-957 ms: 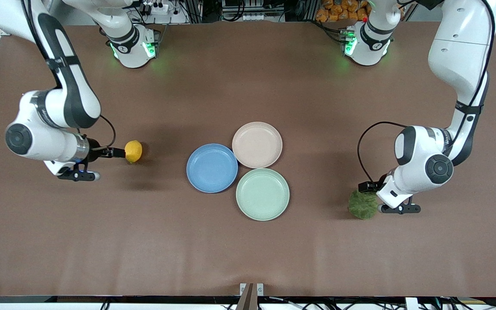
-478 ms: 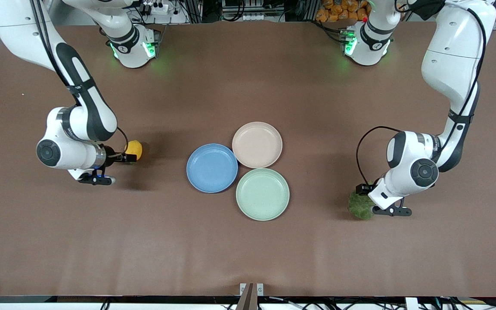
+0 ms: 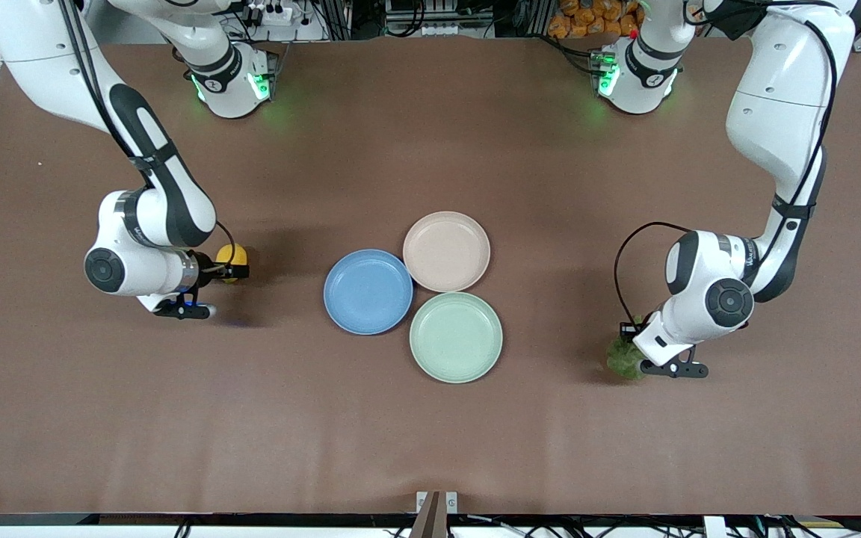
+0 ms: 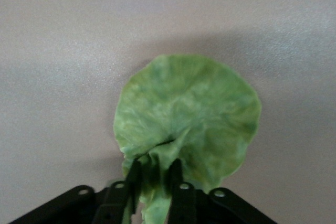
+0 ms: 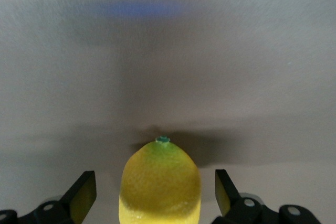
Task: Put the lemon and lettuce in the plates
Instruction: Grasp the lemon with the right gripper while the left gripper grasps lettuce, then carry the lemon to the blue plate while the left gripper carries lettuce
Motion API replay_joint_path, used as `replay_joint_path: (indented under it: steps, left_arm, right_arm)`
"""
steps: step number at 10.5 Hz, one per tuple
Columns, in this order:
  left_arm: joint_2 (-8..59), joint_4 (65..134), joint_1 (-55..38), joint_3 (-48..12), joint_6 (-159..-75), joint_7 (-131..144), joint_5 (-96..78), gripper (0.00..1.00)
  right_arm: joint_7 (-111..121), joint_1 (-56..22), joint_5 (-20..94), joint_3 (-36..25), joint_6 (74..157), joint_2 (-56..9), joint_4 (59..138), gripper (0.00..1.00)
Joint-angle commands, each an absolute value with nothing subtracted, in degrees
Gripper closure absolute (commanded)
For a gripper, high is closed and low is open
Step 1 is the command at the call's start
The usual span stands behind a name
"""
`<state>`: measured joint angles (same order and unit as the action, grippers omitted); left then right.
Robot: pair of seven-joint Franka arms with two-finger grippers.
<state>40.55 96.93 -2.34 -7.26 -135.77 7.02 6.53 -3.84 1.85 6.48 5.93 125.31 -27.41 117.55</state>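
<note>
The lemon (image 3: 232, 255) lies on the table toward the right arm's end. My right gripper (image 3: 235, 264) is low at it and open. In the right wrist view the lemon (image 5: 160, 182) sits between the two fingers (image 5: 84, 195) with a gap on each side. The lettuce (image 3: 622, 360) lies on the table toward the left arm's end, partly hidden under my left gripper (image 3: 629, 338). In the left wrist view the left gripper (image 4: 155, 174) is shut on a fold of the lettuce (image 4: 194, 114) near its stem. The blue plate (image 3: 368, 291) and the pinkish-beige plate (image 3: 446, 251) hold nothing.
A pale mint-green plate (image 3: 456, 337) touches the other two plates at the table's middle, nearer to the front camera. Bare brown table lies between each gripper and the plates.
The right gripper has slid forward so its fingers now flank the lemon. The left gripper has come down and in over the lettuce, covering more of it.
</note>
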Motion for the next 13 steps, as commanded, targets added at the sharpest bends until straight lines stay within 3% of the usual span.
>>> replay_joint_path:
  steps: [1,3,4,6,10,13]
  left_arm:
    - [40.5,94.9,-5.3,-7.1,-135.3,12.8,8.0,1.00]
    - [39.1,94.9,-7.6,-7.1,-134.2,17.0,8.2,1.00]
    - [37.8,94.9,-7.8,-7.6,-133.0,18.4,7.9,1.00]
    - [34.9,94.6,-11.6,-8.4,-127.9,24.3,7.8,1.00]
    - [32.2,92.0,-22.1,-9.0,-118.0,45.7,7.4,1.00]
    - [31.8,92.1,-27.1,-12.0,-113.0,60.5,6.3,1.00]
  right_arm:
    - [-4.1,2.2,7.5,6.7,126.0,-27.1,119.4,0.02]
    - [-3.9,2.2,7.5,6.7,125.5,-26.8,119.4,0.46]
    - [-3.9,2.0,7.5,6.8,125.5,-25.8,119.3,0.57]
    - [-4.0,2.2,7.4,8.3,125.7,-24.4,119.1,1.00]
    - [-7.7,2.0,7.5,12.2,118.7,-23.1,112.3,1.00]
    - [-25.3,-0.3,7.6,19.4,119.0,-27.7,103.3,1.00]
